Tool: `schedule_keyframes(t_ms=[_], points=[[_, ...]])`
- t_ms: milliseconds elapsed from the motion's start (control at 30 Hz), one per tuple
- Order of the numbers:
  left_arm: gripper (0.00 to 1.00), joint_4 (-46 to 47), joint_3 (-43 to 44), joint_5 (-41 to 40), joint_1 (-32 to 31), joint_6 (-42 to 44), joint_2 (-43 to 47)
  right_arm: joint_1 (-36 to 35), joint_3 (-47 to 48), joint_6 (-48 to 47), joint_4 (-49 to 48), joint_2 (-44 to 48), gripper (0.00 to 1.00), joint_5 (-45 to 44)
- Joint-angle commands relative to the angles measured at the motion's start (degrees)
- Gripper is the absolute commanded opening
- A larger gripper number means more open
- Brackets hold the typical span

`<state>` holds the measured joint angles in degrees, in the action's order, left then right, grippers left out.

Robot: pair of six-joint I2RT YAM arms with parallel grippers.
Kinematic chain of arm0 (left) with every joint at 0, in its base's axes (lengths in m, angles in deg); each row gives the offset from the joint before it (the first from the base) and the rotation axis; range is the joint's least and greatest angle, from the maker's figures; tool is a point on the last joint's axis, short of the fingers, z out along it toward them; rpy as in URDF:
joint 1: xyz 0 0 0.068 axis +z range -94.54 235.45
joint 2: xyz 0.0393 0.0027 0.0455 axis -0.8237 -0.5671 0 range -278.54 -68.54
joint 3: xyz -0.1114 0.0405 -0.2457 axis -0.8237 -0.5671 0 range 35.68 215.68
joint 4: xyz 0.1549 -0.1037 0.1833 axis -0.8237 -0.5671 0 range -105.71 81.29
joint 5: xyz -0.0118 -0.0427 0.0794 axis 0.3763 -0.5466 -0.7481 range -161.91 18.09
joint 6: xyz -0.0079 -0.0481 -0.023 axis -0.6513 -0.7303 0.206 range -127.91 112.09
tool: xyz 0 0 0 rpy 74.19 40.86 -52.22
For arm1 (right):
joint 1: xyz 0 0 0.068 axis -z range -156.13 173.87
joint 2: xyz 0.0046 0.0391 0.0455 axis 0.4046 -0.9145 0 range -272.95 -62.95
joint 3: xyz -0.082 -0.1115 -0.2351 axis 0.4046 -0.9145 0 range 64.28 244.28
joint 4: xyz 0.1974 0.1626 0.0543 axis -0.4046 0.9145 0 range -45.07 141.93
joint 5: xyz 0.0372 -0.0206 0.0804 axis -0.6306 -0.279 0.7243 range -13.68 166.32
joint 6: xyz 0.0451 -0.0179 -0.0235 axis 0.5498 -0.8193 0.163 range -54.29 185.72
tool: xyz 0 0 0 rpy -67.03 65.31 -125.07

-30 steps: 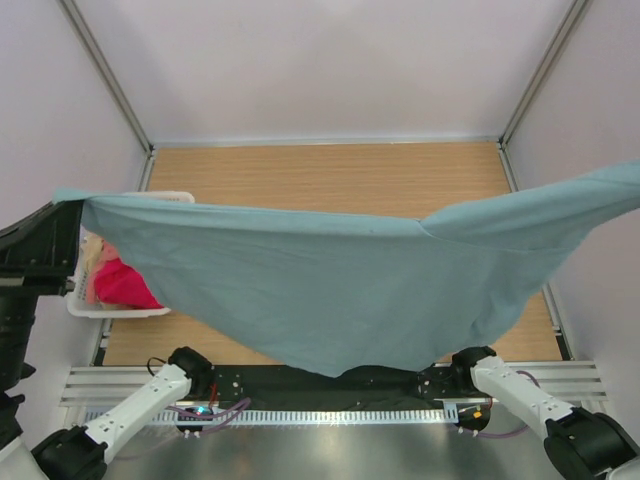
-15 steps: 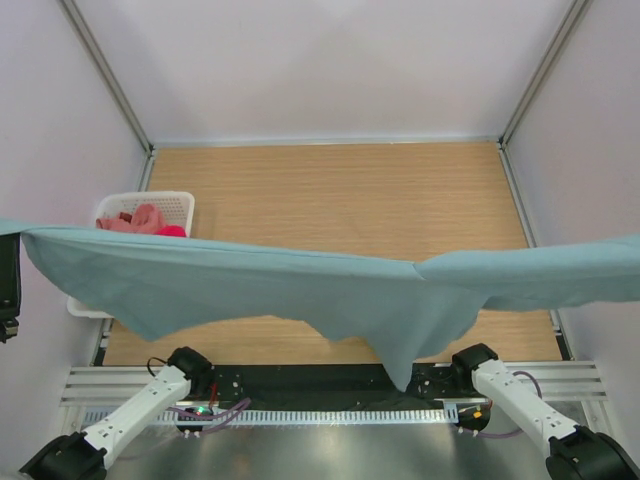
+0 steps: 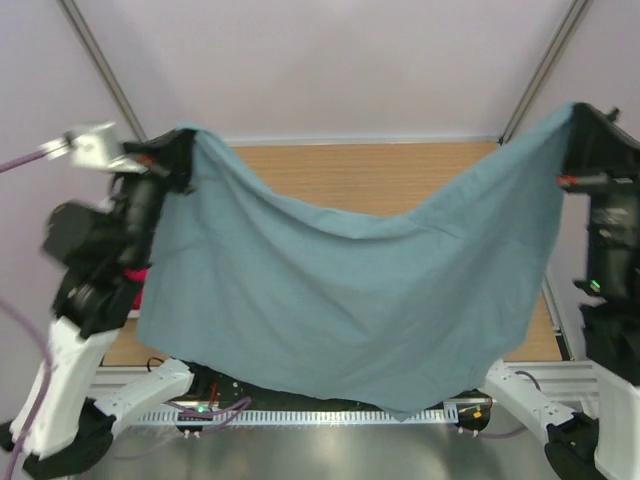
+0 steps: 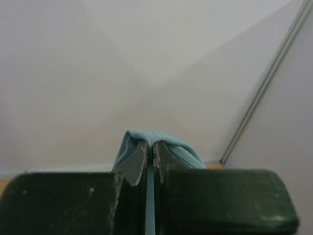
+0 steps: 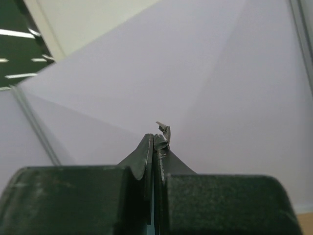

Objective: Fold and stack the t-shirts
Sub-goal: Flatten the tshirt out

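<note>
The left jaws are pressed together on a fold of the grey-teal t-shirt [image 4: 157, 143], which bulges up just above their tips in the left wrist view. The right jaws are likewise clamped tight. A thin, shadowed scrap of the same shirt [image 5: 163, 133] pokes out above them.

From the top camera, the left arm [image 3: 100, 240] is reared up at the shirt's left side. Its forearm climbs steeply and its wrist turns in toward the cloth's upper left corner, and it looks smeared. The right arm [image 3: 610, 230] stands tall at the shirt's right side, nearly vertical, and grips the upper right corner high up.

The shirt [image 3: 340, 300] hangs spread between the two corners like a curtain. Its top edge sags in the middle, and its lowest point droops over the metal rail [image 3: 330, 440] at the arms' bases. A sliver of crimson-pink cloth [image 3: 135, 273] shows just past the shirt's left edge, behind the left arm. Too little of it shows to tell more.

Beyond the shirt's sagging top edge lies the light wooden tabletop [image 3: 380, 175], and a strip of it also shows at the shirt's lower right. Pale lilac-white walls [image 3: 320, 60] enclose the space behind and to either side of the shirt. Slanting metal frame posts [image 3: 545, 70] run up at the corners.
</note>
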<state>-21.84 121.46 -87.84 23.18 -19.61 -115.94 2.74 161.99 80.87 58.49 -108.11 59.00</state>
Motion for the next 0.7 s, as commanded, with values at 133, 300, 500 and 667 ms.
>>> schedule_keyframes(t_ms=[133,300,500,667], points=[[0.0,12.6,-3.9,-3.2,5.0,1.3,-24.4,0.4,-16.9,-16.8,-19.7,-14.4,0.01,-14.7],[0.0,10.1,4.4,1.9,12.2,-4.0,-41.2,5.6,-16.3,-18.7,-22.7,-28.0,0.01,-14.2],[0.0,4.1,14.9,2.0,14.1,-3.9,-49.9,12.2,-6.8,-15.4,-16.4,-37.4,0.01,-10.1],[0.0,1.6,19.3,3.3,14.2,-2.4,-47.6,12.2,1.6,-17.6,-10.5,-36.9,0.01,-7.6]])
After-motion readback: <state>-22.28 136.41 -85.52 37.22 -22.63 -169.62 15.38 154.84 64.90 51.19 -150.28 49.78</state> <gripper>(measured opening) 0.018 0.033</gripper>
